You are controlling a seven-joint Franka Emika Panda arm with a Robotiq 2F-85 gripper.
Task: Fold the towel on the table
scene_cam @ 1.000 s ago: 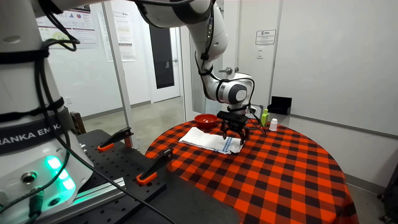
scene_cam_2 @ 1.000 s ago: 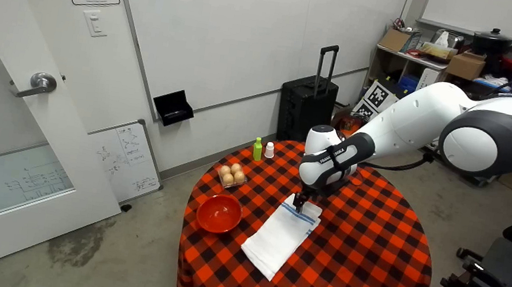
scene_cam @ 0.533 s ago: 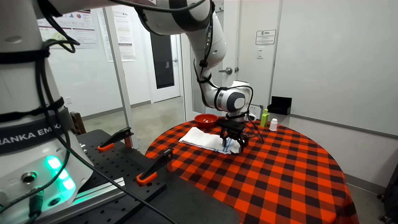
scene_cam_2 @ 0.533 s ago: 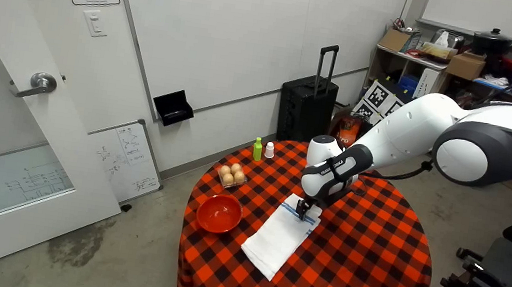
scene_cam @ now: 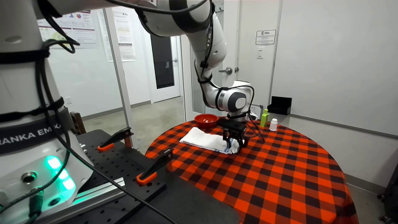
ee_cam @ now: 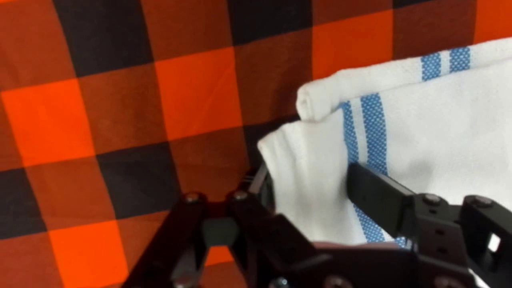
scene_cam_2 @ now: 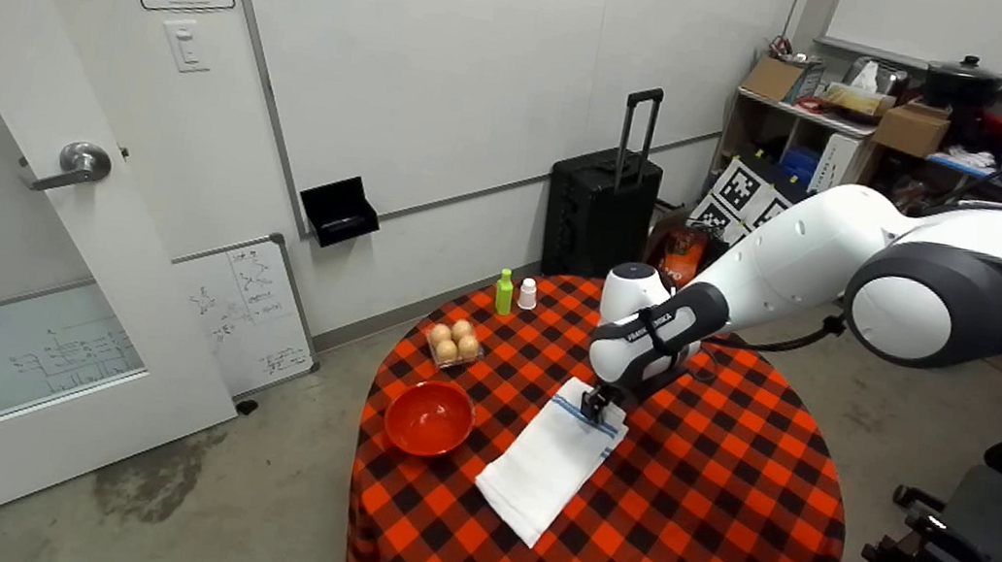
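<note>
Spread apart, the tool (ee_cam: pixel 310 182) is seen in the wrist view astride the end of the towel (ee_cam: pixel 448 132): one finger (ee_cam: pixel 378 200) is placed at the blue stripes, the other at the outer edge, and white cloth is bunched between them. How firmly the cloth is touched cannot be told.

In an exterior view, the arm (scene_cam: pixel 217 45) is stretched from its base (scene_cam: pixel 18 84) and bent down at the wrist, so that the tool is pointed downward onto the towel. Folded into a strip, the towel is laid on the round table (scene_cam: pixel 279 180), which is covered in red-and-black check. A red bowl (scene_cam: pixel 206 120) is set just beyond the towel; a green bottle (scene_cam: pixel 264 118) and a white bottle (scene_cam: pixel 273 124) are stood near the far edge.

In an exterior view, the towel's striped end is partly hidden by the tool. Brown eggs (scene_cam_2: pixel 446 350) are placed near the bowl, and a black suitcase (scene_cam_2: pixel 598 221) is kept before the whiteboard (scene_cam_2: pixel 455 49).
</note>
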